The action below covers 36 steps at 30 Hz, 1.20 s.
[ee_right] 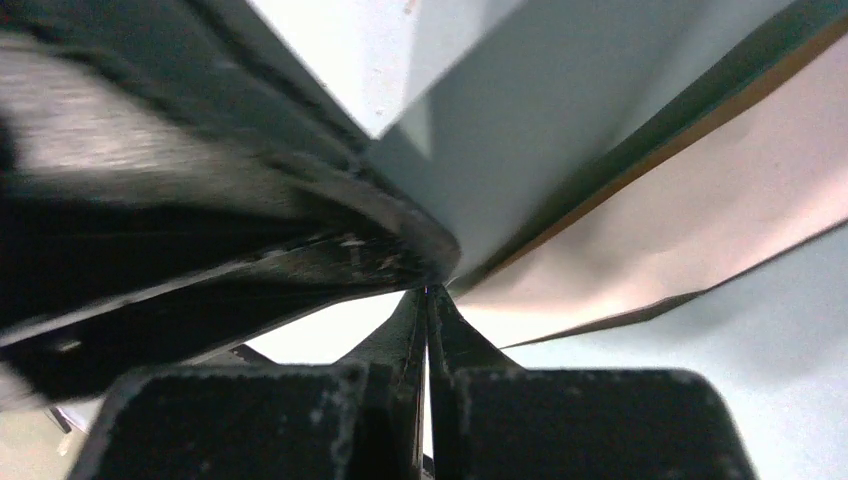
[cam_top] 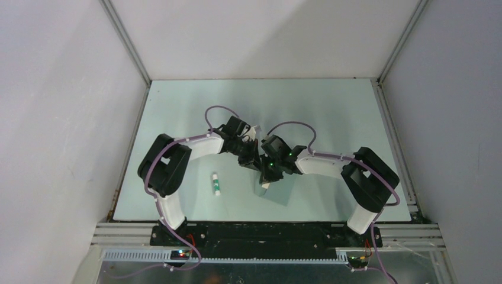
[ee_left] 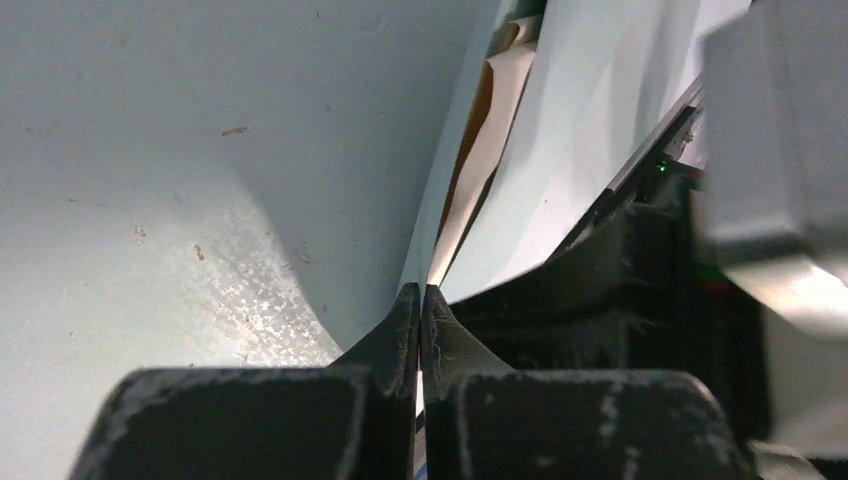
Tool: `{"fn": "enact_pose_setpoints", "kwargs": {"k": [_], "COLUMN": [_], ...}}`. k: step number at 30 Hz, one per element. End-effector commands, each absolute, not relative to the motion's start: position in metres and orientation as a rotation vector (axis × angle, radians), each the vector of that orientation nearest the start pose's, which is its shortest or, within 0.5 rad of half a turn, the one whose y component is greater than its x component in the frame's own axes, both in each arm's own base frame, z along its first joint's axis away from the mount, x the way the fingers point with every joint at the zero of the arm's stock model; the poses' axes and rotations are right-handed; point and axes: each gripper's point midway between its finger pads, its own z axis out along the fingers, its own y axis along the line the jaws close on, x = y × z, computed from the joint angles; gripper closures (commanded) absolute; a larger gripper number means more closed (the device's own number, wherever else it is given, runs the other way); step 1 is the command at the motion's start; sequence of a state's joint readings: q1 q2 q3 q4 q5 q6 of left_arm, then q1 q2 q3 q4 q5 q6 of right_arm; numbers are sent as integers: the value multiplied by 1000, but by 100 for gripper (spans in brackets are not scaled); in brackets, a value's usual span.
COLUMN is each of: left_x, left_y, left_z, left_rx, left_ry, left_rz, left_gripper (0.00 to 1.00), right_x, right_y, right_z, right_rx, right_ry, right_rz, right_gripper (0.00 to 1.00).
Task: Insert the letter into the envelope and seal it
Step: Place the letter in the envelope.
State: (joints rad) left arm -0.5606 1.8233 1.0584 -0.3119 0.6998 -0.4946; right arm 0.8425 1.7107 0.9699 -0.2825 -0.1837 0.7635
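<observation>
My two grippers meet over the middle of the table. The left gripper point(cam_top: 250, 161) point(ee_left: 420, 292) is shut on the edge of the teal-grey envelope point(ee_left: 445, 190). The envelope hangs down toward the table in the top view point(cam_top: 275, 194). The tan letter point(ee_left: 492, 120) lies between the envelope's two teal layers. The right gripper point(cam_top: 267, 175) point(ee_right: 428, 295) is shut, and the tan letter point(ee_right: 700, 230) with its brown border fans out from its tips, next to the envelope point(ee_right: 560, 130). The grippers hide most of the letter in the top view.
A small white stick with a green band point(cam_top: 216, 184) lies on the pale green table point(cam_top: 331, 106) to the left of the grippers. White walls and metal rails enclose the table. The right gripper's black body point(ee_left: 640, 260) is close beside the left fingers.
</observation>
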Motion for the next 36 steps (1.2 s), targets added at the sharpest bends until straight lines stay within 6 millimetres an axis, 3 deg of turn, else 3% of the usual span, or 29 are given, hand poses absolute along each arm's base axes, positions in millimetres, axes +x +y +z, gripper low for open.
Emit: {"fn": "enact_pose_setpoints", "kwargs": {"k": [1, 9, 16, 18, 21, 26, 30, 32, 36], "left_x": [241, 240, 237, 237, 237, 237, 235, 234, 235], "left_y": [-307, -307, -305, -305, -306, -307, -307, -307, -306], "left_z": [69, 69, 69, 72, 73, 72, 68, 66, 67], "left_rx": [412, 414, 417, 420, 422, 423, 424, 420, 416], "left_ry": [2721, 2723, 2730, 2725, 2721, 2726, 2742, 2748, 2746], "left_rz": [-1296, -1294, -1286, -1287, -1288, -1279, -1266, -1264, -1262], "left_gripper": [100, 100, 100, 100, 100, 100, 100, 100, 100], "right_x": [207, 211, 218, 218, 217, 219, 233, 243, 264], "right_y": [323, 305, 270, 272, 293, 321, 321, 315, 300], "right_z": [21, 7, -3, 2, 22, 73, 105, 112, 105], "right_rx": [-158, -81, 36, 25, -35, -96, -52, -5, 94], "right_ry": [2802, 2828, 2830, 2819, 2781, 2661, 2563, 2537, 2536], "right_rz": [727, 580, 351, 376, 540, 800, 878, 882, 833], "right_gripper": [100, 100, 100, 100, 100, 100, 100, 100, 100]}}
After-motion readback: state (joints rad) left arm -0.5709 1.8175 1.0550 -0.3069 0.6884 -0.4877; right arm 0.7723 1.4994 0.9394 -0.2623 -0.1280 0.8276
